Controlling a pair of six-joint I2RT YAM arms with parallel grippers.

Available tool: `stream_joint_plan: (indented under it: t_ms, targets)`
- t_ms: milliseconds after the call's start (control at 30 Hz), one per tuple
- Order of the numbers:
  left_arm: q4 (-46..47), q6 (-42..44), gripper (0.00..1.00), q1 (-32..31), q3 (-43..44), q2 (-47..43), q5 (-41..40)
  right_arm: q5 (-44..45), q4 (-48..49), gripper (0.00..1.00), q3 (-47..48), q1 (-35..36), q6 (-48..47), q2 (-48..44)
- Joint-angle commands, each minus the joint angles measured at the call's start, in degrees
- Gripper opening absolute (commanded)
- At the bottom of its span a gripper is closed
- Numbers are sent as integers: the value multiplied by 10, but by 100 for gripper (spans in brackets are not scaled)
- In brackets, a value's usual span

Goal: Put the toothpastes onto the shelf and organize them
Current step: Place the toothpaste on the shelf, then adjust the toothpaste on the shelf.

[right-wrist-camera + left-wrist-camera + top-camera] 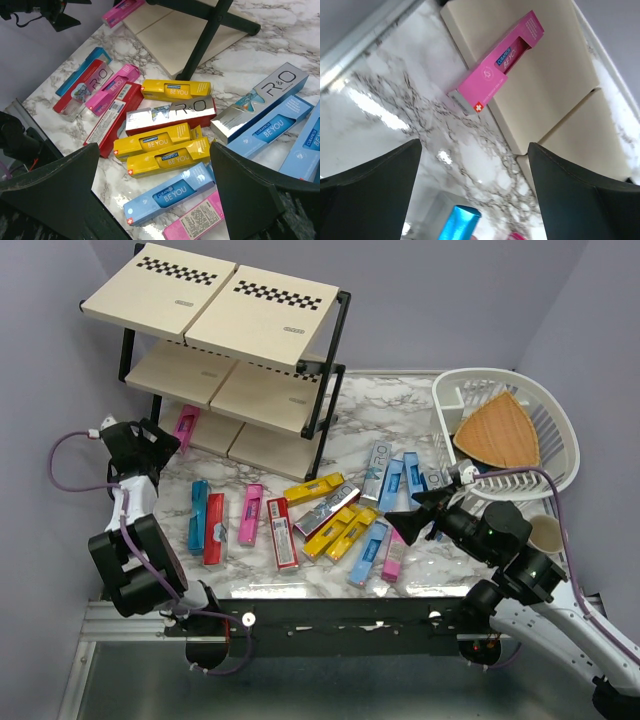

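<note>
one pink toothpaste (pixel 186 426) points into shelf (pixel 250 325); left end effector (pixel 474 145), right end effector (pixel 154 146) gape empty.

Pink toothpaste (pixel 495 65) — beige (checker-striped) shelf (pixel 140 302)

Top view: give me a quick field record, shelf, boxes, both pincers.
shelf: three tiers, far left; top tier bare
pink box: on the bottom tier, one end past the board's edge
loose boxes: scattered flat in front of the shelf
left pincer: open, empty, near the pink box
right pincer: open, empty, over the loose boxes
basket: far right, wooden board inside
</note>
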Motion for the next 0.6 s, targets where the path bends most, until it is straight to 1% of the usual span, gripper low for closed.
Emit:
stream_joint_plan:
  t_ms: [0,133,333,567]
  targets:
    - [-25,-153,96,3,-8,14,-15,13,4,100,-7,6,5,-4]
    - [-8,-181,93,3,9,66,-20,30,3,100,-7,6,6,-1]
    - [34,-212,88,1,38,151,13,37,4,100,-6,6,5,16]
    - [63,-240,86,-10,78,197,30,46,2,100,-2,6,2,39]
